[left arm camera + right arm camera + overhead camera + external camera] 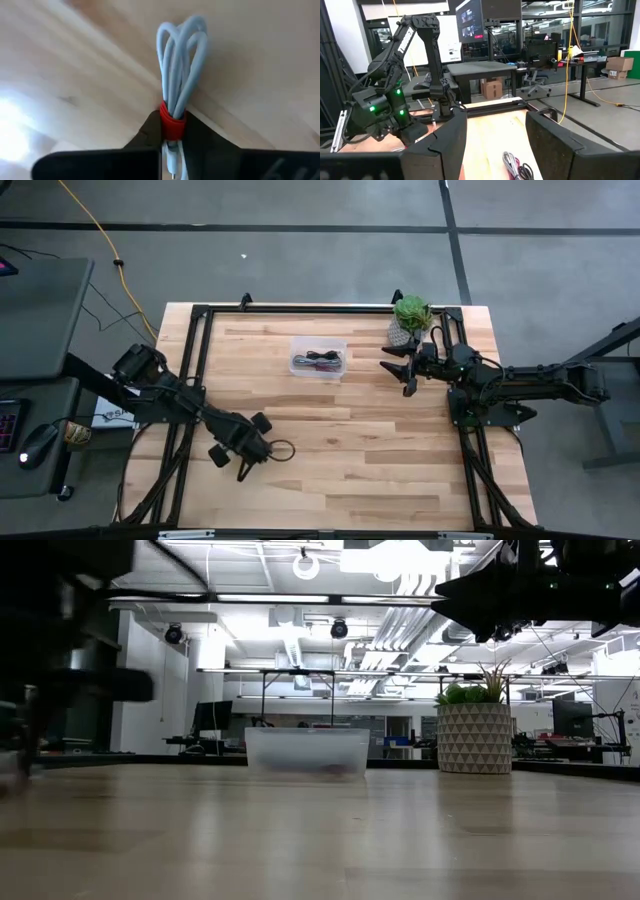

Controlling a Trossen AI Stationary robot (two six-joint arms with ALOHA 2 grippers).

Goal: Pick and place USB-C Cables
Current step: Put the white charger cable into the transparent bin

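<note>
A white cable bundle (181,55) bound by a red band fills the left wrist view; in the high view it is hidden under my left gripper (264,451), near the table's left near part. My left gripper (172,131) is shut on it. Other cable bundles, grey and dark red among them (318,361) (516,167), lie in a clear plastic box (318,340) (306,752) at the table's far middle. My right gripper (399,368) (495,130) is open, hovering right of the box. My left gripper pinches the white bundle at its red band (172,120) between the two fingertips (150,131). The white loops (182,47) stick out forward past the fingers. Whether the loops rest on the wood or hang just clear of it I cannot tell.
A potted plant in a patterned pot (411,313) (473,735) stands at the table's far right, close behind my right arm. A black frame (300,308) runs along the table's far and side edges. A yellow cord (100,240) lies on the floor beyond the left corner.
</note>
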